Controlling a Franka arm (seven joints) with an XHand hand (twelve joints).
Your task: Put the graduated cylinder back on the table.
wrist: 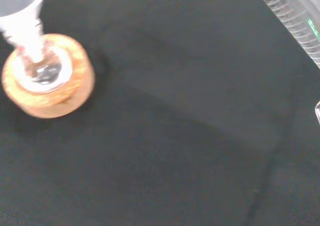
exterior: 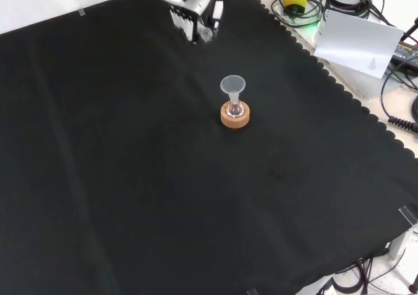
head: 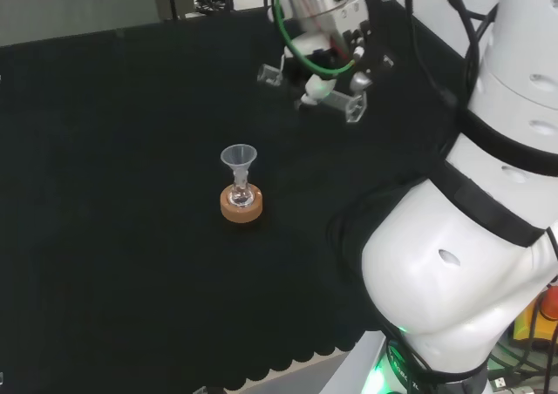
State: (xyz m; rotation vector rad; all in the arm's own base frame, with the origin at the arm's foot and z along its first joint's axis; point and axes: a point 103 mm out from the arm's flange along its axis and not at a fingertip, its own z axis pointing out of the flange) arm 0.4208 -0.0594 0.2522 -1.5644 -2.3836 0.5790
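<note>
hand [head: 336, 58] holds graduated cylinder [head: 342, 103] sideways above black cloth [head: 131, 193].

Near the middle of the head view, a funnel [head: 238, 157] stands in a small flask on a cork ring [head: 241, 207], the one obstacle on the tabletop [head: 105, 237]. Bare black cloth spreads all around it, widest toward the frame's left and bottom.
</note>
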